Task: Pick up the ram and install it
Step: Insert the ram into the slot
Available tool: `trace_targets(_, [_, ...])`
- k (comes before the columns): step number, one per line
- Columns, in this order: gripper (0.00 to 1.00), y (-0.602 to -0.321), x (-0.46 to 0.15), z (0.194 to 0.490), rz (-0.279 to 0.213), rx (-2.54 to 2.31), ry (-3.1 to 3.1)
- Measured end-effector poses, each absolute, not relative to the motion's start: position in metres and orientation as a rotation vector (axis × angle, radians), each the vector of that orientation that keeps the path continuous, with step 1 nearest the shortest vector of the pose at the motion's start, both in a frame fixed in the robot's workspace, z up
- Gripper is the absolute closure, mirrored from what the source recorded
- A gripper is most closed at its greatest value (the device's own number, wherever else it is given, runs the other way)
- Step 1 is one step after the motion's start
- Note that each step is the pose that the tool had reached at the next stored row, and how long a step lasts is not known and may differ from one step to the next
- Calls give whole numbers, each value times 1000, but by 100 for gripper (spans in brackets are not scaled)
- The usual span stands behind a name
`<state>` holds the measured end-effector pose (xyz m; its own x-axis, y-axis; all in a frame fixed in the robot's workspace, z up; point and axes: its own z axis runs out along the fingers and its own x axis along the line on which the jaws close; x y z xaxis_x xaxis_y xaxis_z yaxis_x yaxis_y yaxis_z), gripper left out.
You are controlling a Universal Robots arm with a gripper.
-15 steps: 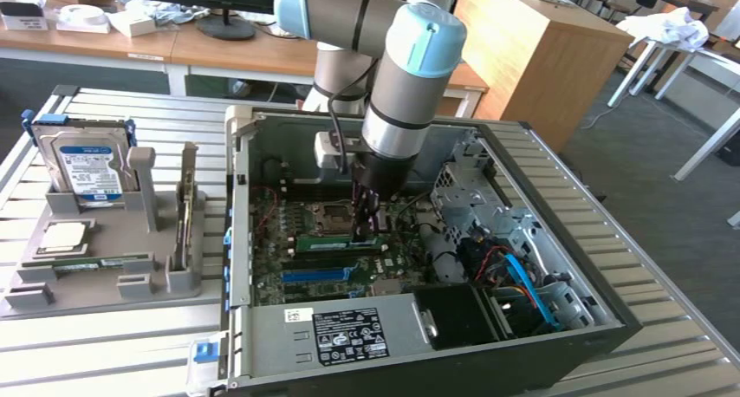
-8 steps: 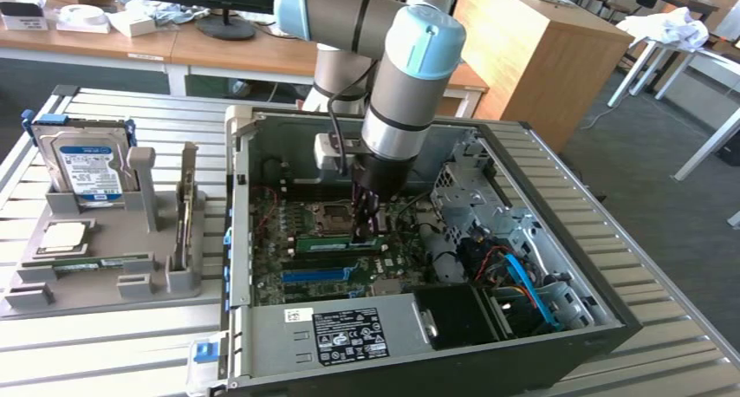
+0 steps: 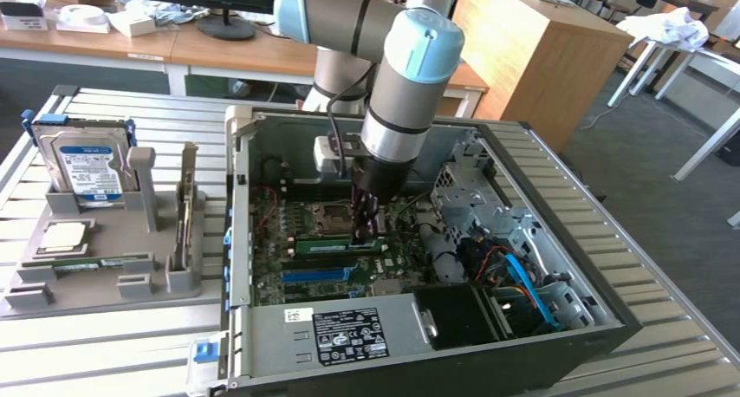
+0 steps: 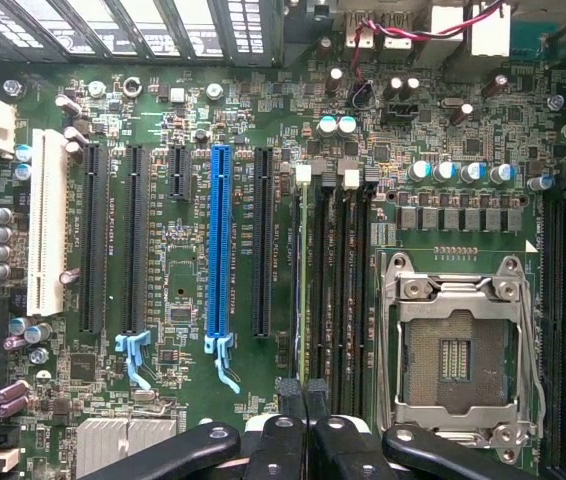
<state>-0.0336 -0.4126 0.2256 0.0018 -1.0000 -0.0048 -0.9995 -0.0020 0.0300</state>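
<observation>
1. Black gripper (image 4: pixel 304 388): fingers pressed together at the top edge of the ram (image 4: pixel 303 280), which stands in its slot at the centre of the exterior view. A pinch cannot be confirmed.
2. Hazard: off-line pressure may tilt the ram or leave it half-seated.
3. Hazard: a sideways slip may bend contacts in the open processor socket (image 4: pixel 460 352) just beside.
4. Count, exterior view's left: one second ram stick (image 3: pixel 87 262), one processor chip (image 3: pixel 64 235), one hard drive (image 3: pixel 81 167).

Ram (image 3: pixel 333 240): long thin green board with dark chips. It stands on its long edge, level, in a black memory slot (image 4: pixel 335 290) bank near the CPU socket (image 4: pixel 460 350). In the wrist view it is edge-on, a thin green line in the outermost slot, farthest from the socket.
</observation>
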Motion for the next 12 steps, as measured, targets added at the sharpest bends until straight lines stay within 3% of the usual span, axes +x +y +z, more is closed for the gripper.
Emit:
trace_targets(5, [88,-413,-34,226,-39,2211,-2207])
trace_targets(10, [69,-413,-34,226,-39,2211,-2207])
trace_targets(12, [69,-413,-34,226,-39,2211,-2207])
